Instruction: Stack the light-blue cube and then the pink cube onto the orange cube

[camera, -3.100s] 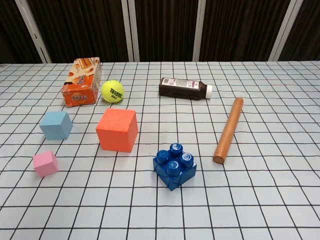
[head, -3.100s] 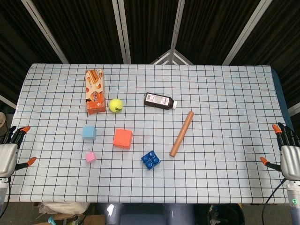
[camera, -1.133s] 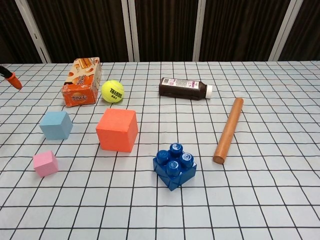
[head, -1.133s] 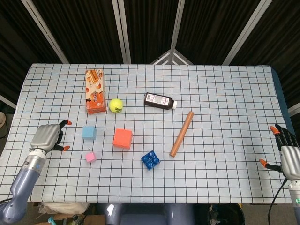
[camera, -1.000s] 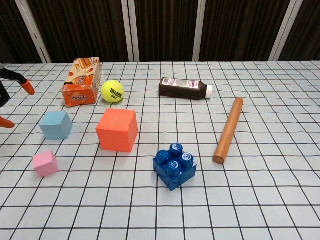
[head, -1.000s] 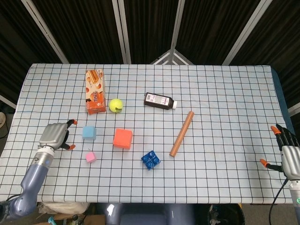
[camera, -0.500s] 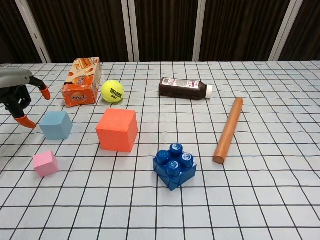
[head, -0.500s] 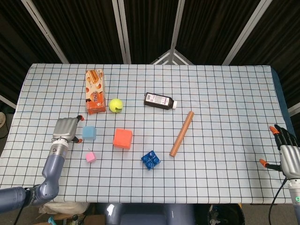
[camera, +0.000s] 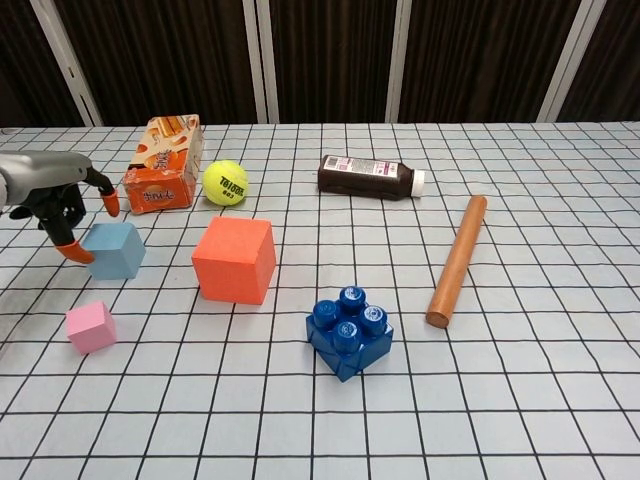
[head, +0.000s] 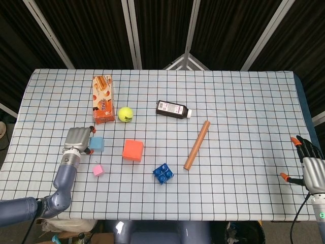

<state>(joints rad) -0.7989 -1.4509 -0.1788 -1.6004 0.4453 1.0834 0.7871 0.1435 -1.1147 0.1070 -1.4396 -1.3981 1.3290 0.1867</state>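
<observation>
Surface (head: 244, 112): looks like cloth, white w/ black grid, matt, a few soft wrinkles. Light-blue cube (camera: 113, 249), pink cube (camera: 91, 327) & orange cube (camera: 235, 259): matt, foam-like, no shine. Blue brick (camera: 350, 331): hard plastic, glossy, highlights on studs. Rod (camera: 457, 260): wood-look, brown, smooth, slight sheen. Tennis ball (camera: 225, 183): fuzzy felt, yellow. Carton (camera: 163, 163): printed card/paper, orange, semi-gloss. Bottle (camera: 371, 177): dark glossy plastic, paper label, white cap. Left robot hand (camera: 55, 200): smooth grey shell, metal or plastic, can't tell which; fingertips (camera: 111, 205) orange, rubbery-looking. Right robot hand (head: 311, 165): dark fingers, same orange tips, pale grey casing.
</observation>
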